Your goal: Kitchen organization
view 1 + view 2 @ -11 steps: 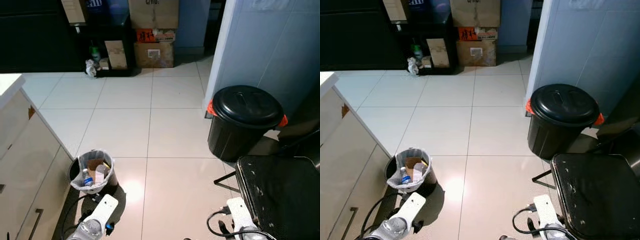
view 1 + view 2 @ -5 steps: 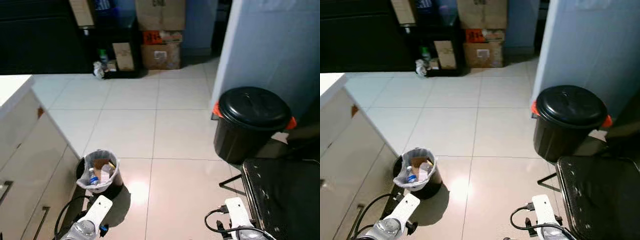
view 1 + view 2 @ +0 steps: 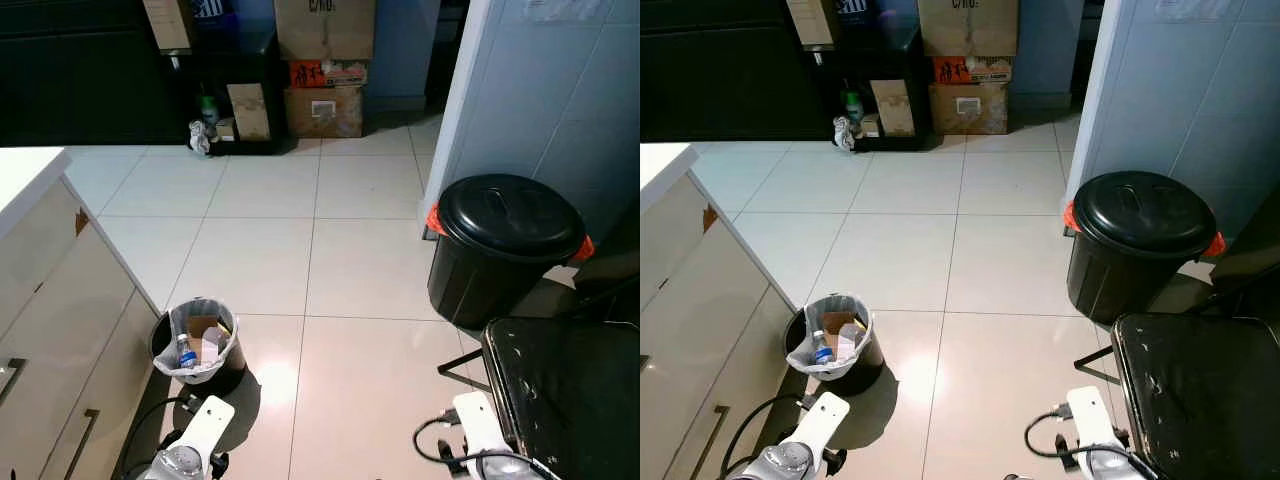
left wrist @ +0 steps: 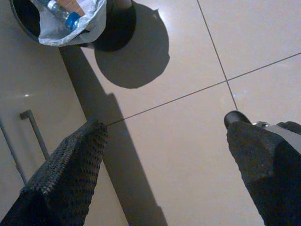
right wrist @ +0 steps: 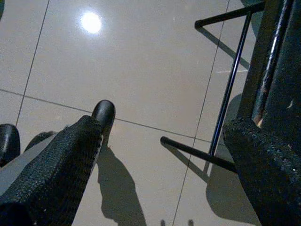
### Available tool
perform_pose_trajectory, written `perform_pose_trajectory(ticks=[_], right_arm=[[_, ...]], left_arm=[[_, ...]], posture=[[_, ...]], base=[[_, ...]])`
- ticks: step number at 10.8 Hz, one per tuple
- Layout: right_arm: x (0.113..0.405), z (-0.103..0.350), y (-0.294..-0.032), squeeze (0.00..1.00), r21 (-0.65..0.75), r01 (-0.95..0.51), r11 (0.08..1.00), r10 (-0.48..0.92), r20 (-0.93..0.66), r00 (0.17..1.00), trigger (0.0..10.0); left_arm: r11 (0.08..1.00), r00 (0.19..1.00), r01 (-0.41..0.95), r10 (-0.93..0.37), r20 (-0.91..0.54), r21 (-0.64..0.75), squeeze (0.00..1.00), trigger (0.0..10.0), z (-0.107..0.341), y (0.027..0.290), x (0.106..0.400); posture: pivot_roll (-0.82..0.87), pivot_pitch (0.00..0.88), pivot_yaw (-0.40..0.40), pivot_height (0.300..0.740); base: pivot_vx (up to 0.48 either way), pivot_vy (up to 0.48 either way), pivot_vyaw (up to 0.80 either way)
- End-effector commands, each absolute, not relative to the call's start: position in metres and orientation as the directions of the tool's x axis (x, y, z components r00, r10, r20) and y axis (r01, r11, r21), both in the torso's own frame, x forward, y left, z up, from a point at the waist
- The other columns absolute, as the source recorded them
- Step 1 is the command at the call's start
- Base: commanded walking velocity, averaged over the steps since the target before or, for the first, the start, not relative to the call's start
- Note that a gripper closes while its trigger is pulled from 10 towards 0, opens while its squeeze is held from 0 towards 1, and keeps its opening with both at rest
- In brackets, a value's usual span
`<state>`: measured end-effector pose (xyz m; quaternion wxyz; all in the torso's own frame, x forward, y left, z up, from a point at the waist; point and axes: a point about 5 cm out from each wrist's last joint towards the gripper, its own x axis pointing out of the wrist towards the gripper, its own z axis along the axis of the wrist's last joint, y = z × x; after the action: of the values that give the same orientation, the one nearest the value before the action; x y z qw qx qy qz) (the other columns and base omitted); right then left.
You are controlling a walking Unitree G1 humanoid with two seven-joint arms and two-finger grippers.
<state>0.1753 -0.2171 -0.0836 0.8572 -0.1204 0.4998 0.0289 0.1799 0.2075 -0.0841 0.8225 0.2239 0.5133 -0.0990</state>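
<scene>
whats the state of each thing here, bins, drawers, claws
small bin: open, lined with a bag, holds a bottle and scraps
black bin: lid on
drawers: shut
left claw: open, holds nothing
right claw: open, holds nothing

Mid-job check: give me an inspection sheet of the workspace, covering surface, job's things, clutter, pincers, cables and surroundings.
Surface: pale tiled floor, glossy, with a light glare near the small bin.
Job's things: small bin with a plastic liner, holding a bottle and cardboard scraps; black lidded bin by the blue wall, lid on.
Clutter: cardboard boxes stacked at the far wall, small items on the floor beside them.
Pincers: left pincer open, hanging over floor near the small bin; right pincer open, hanging over floor beside the chair's legs.
Cables: black cable looped at the right arm.
Surroundings: white cabinets to the robot's left, black chair to its right.
</scene>
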Motion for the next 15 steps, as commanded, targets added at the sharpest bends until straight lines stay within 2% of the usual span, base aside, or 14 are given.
perform_pose_trajectory(ticks=[1,15], right_arm=[[0.1717,-0.0865,-0.2116,0.00,-0.173,-0.186,0.967,-0.063,-0.874,0.482,10.0],[0.1620,-0.0905,-0.2126,0.00,-0.157,-0.197,0.968,-0.053,-0.892,0.449,10.0]], left_arm=[[0.875,0.443,0.396,0.085,-0.893,0.280,0.00,10.0,-0.0844,0.2140,0.1766],[0.861,0.424,0.424,0.085,-0.902,0.280,0.00,10.0,-0.0873,0.2136,0.1704]], posture=[[-0.04,0.000,0.049,0.740],[-0.05,0.000,0.055,0.740]], base=[[0.000,0.000,0.00],[0.000,0.000,0.00]])
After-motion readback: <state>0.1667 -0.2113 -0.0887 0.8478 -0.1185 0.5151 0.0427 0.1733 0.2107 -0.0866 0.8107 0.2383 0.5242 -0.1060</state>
